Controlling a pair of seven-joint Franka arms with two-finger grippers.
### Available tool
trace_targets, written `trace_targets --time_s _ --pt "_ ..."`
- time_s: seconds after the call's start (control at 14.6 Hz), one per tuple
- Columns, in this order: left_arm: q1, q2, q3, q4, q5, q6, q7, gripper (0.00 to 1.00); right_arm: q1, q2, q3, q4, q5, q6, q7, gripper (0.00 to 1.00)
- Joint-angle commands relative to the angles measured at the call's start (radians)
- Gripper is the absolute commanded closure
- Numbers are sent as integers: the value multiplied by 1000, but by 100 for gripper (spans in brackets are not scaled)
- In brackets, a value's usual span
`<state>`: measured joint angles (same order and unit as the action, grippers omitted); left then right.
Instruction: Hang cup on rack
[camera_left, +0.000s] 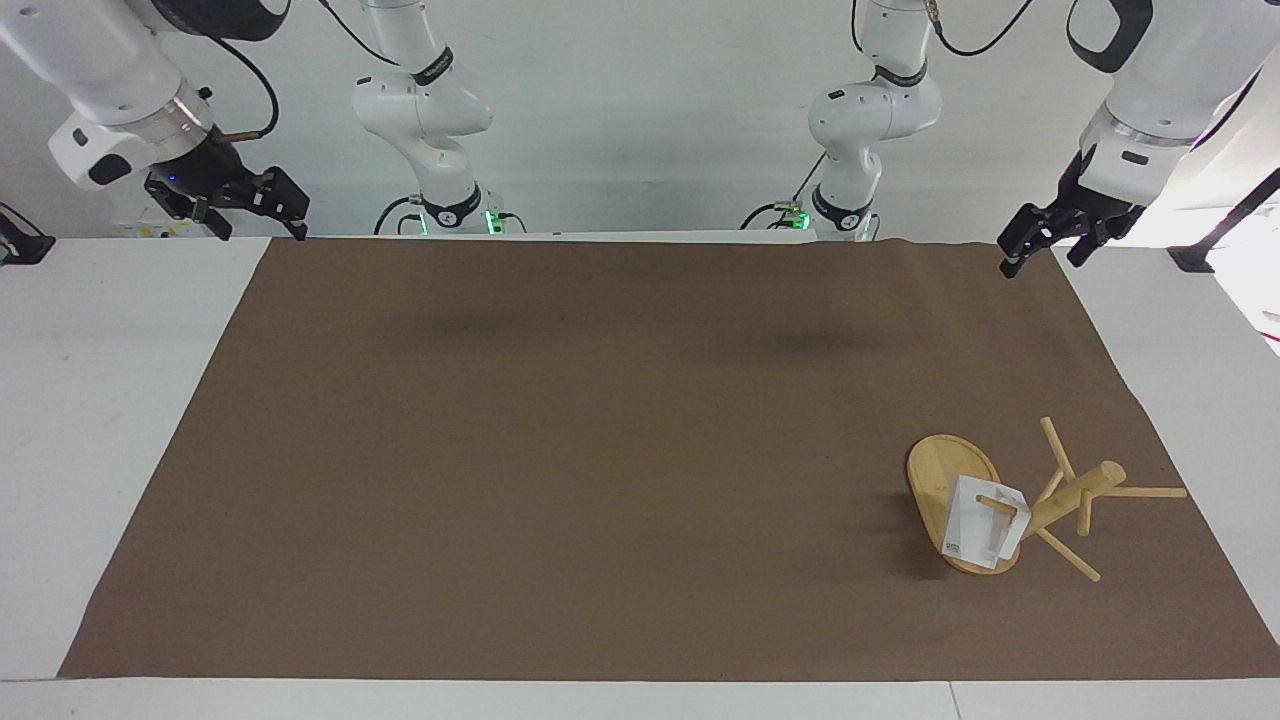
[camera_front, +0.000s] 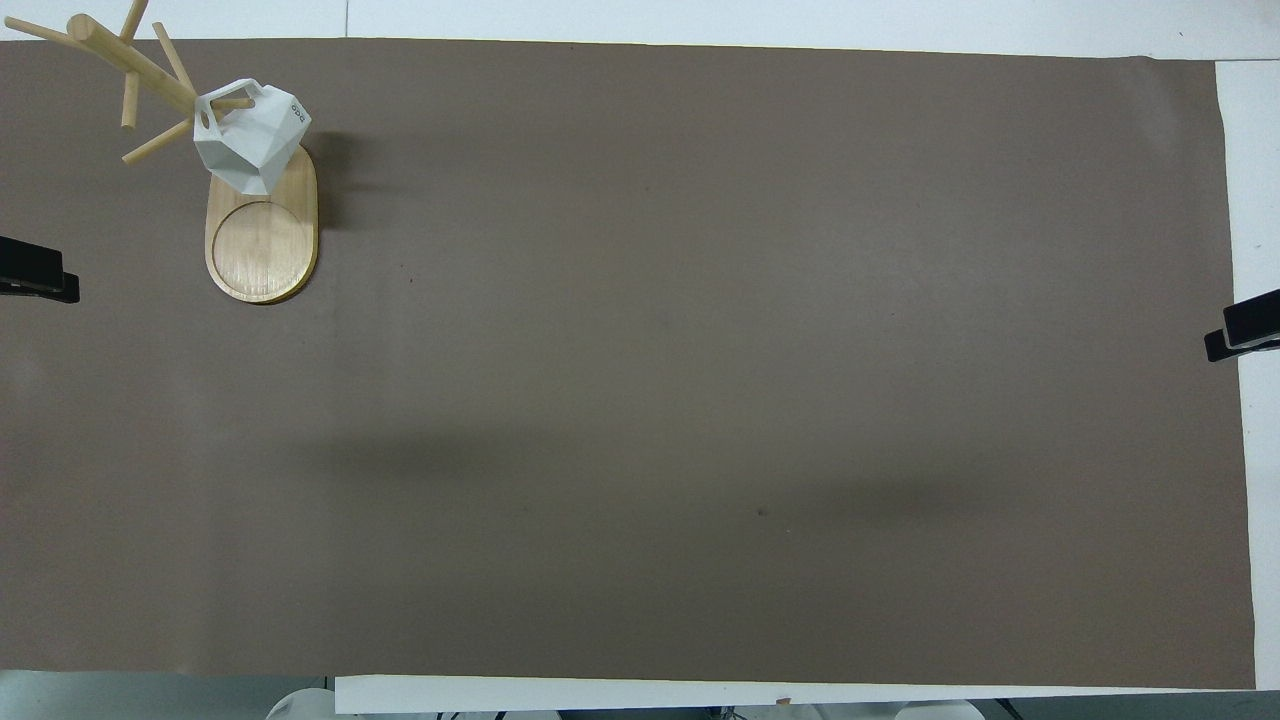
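The bamboo rack (camera_left: 1075, 495) stands on its oval base (camera_left: 932, 468) on the brown mat, toward the left arm's end of the table. The white faceted cup (camera_left: 978, 530) hangs by its handle on one peg, just over the base. Rack base (camera_front: 262, 240) and cup (camera_front: 252, 140) also show in the overhead view. My left gripper (camera_left: 1040, 262) is open and empty, high over the mat at the left arm's end, well apart from the rack; only its tip (camera_front: 35, 280) shows from above. My right gripper (camera_left: 256, 228) is open and empty, waiting over the middle of the mat's edge at the right arm's end (camera_front: 1240, 332).
A brown mat (camera_left: 600, 450) covers most of the white table (camera_left: 100, 400). Nothing else lies on it. Two further arm bases (camera_left: 440, 110) stand at the robots' edge of the table.
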<state>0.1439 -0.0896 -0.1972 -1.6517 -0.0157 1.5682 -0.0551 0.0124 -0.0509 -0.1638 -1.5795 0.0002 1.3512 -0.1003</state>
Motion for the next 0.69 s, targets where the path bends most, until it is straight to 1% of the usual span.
trace_targets --time_s 0.0,0.07,0.14,0.62 --pt "-6 126 -4 183 -15 -105 20 0 4 -7 0 -13 -9 2 5 0" --pt "-7 151 -5 202 -15 -112 21 0 3 -7 0 -14 -9 2 5 0" --pt "-23 157 -5 211 -15 -112 21 0 3 -7 0 -13 -9 2 5 0" --pt "-32 156 -4 210 -15 -105 21 0 3 -7 0 -13 -9 2 5 0"
